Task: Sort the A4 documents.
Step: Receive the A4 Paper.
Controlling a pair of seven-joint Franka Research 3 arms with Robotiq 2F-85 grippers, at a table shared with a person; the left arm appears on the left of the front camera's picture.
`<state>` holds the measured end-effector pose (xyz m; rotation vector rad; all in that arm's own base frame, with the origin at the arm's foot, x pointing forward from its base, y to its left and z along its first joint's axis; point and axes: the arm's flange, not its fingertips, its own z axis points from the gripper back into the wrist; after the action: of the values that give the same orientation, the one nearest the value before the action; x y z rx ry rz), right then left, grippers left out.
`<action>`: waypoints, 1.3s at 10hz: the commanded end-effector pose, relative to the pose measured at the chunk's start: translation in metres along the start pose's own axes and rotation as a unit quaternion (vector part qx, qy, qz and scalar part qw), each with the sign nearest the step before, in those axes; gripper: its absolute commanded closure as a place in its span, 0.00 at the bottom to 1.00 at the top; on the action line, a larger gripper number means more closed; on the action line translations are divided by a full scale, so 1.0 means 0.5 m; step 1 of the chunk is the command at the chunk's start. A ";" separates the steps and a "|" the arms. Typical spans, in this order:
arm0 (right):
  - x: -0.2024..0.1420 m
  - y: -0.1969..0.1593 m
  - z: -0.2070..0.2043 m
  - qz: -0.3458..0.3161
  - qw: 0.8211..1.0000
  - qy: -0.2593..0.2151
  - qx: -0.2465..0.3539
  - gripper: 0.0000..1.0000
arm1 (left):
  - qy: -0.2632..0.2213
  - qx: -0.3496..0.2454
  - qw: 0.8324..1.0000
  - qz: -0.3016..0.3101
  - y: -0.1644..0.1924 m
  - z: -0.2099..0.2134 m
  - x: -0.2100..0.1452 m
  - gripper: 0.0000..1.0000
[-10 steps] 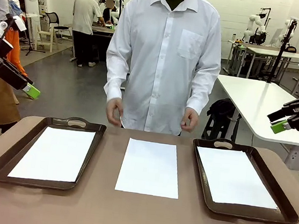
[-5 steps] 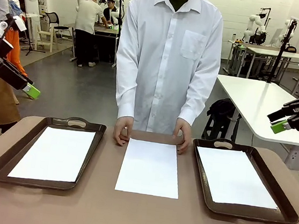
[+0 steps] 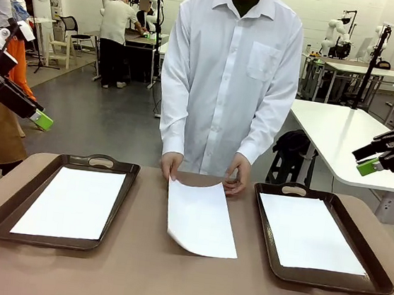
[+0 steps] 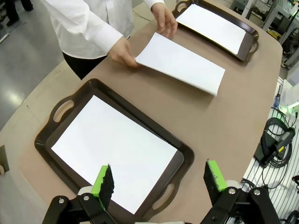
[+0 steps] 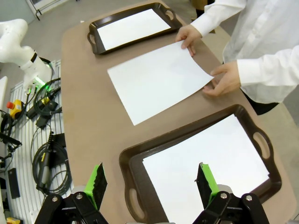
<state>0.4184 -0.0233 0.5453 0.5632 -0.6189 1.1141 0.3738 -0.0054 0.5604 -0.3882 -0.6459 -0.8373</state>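
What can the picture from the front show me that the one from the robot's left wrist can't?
Front view alone: both arms raised at the table's sides, the left tool and right tool, and the workshop behind the person. Left wrist view alone: the left tool from above, open over the left tray, plus cables beside the table. Both: two trays each holding a sheet, and the person's hands lifting the middle sheet at its far edge.

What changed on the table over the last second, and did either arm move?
The person's hands came down to the far edge of the middle white paper sheet, took hold of it and lifted that edge, skewing the sheet. Both dark brown trays with their sheets stayed put, and both claws, left and right, stayed raised and open.
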 end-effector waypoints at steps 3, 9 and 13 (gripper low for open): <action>0.001 0.001 -0.002 0.002 1.000 0.004 -0.002 0.00 | -0.005 -0.005 1.000 0.001 0.001 -0.002 0.001 0.00; 0.001 0.001 -0.002 0.002 1.000 0.004 -0.002 0.00 | -0.005 -0.005 1.000 0.001 0.001 -0.002 0.001 0.00; 0.001 0.001 -0.002 0.002 1.000 0.004 -0.002 0.00 | -0.005 -0.005 1.000 0.001 0.001 -0.002 0.001 0.00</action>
<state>0.4184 -0.0233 0.5453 0.5632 -0.6189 1.1141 0.3738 -0.0054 0.5604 -0.3874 -0.6457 -0.8372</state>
